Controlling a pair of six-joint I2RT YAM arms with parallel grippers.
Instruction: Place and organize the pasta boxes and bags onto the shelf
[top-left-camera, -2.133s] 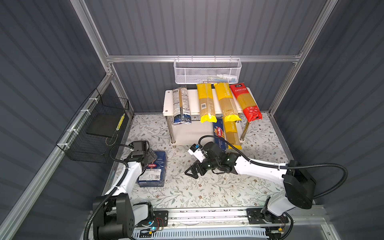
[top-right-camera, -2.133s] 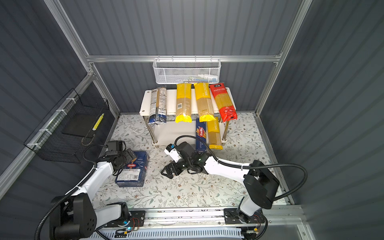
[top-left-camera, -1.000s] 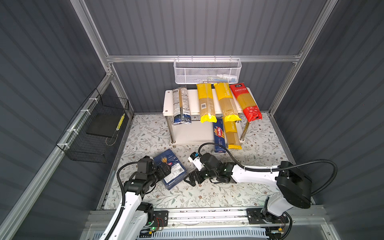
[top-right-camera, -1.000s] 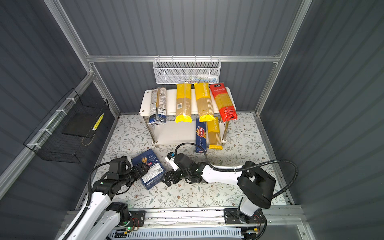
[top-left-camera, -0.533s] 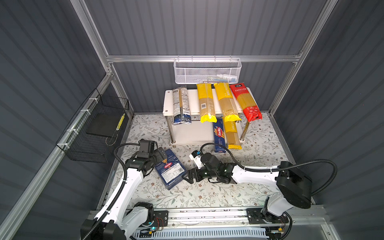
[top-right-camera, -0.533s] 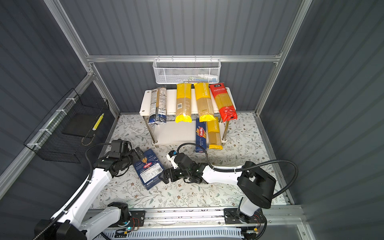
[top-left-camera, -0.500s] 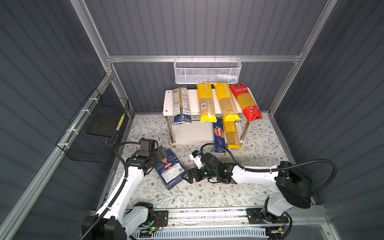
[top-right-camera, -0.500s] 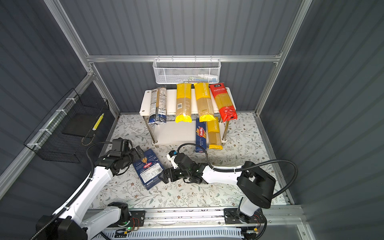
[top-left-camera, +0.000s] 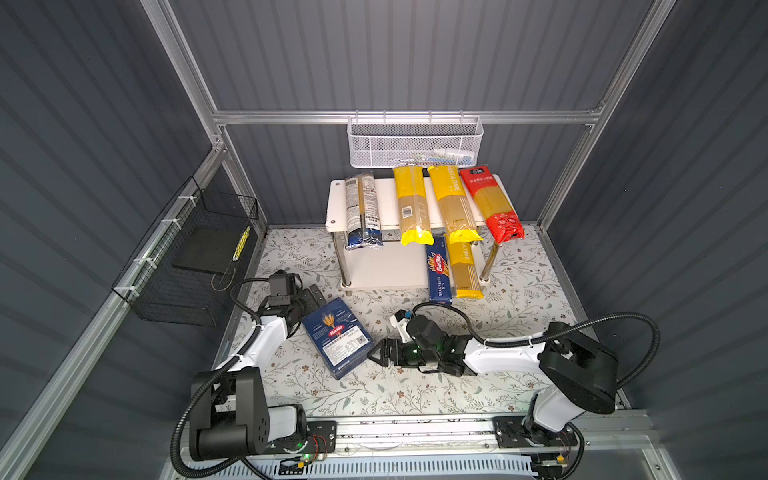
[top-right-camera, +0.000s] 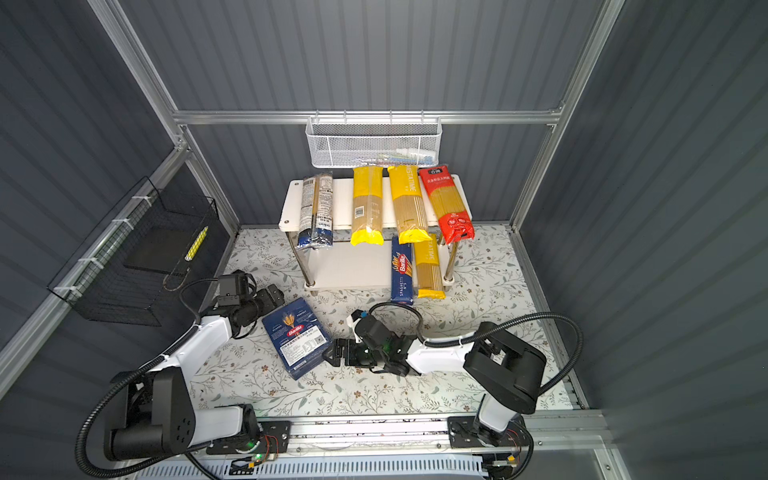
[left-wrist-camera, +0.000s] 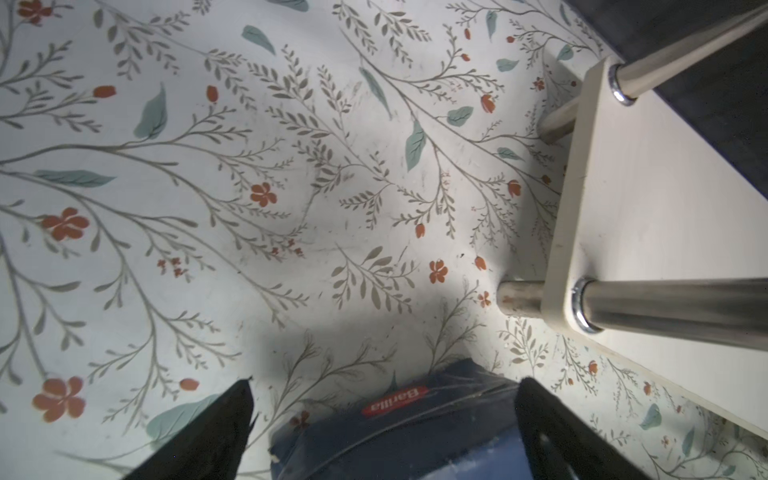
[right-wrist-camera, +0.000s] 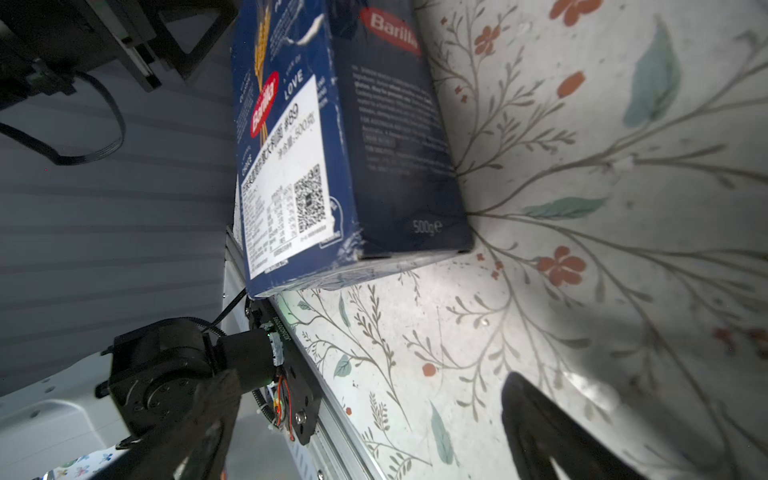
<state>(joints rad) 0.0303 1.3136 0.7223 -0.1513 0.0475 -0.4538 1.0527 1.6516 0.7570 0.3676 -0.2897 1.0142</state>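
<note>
The wide blue Barilla box lies flat on the floral floor. My left gripper is open at its far end, and the box end shows between the spread fingers. To the box's right, my right gripper stands open and empty, facing the box. The shelf's top board carries a clear blue-ended bag, two yellow bags and a red bag. The lower board holds the narrow spaghetti box and a yellow bag.
A white mesh basket hangs on the back rail above the shelf. A black wire basket hangs on the left wall. The arms' metal rail runs along the front edge. A chrome shelf leg stands close to my left gripper.
The left arm brought the wide box from the left wall toward the middle. The right gripper came down beside the box's near right corner.
</note>
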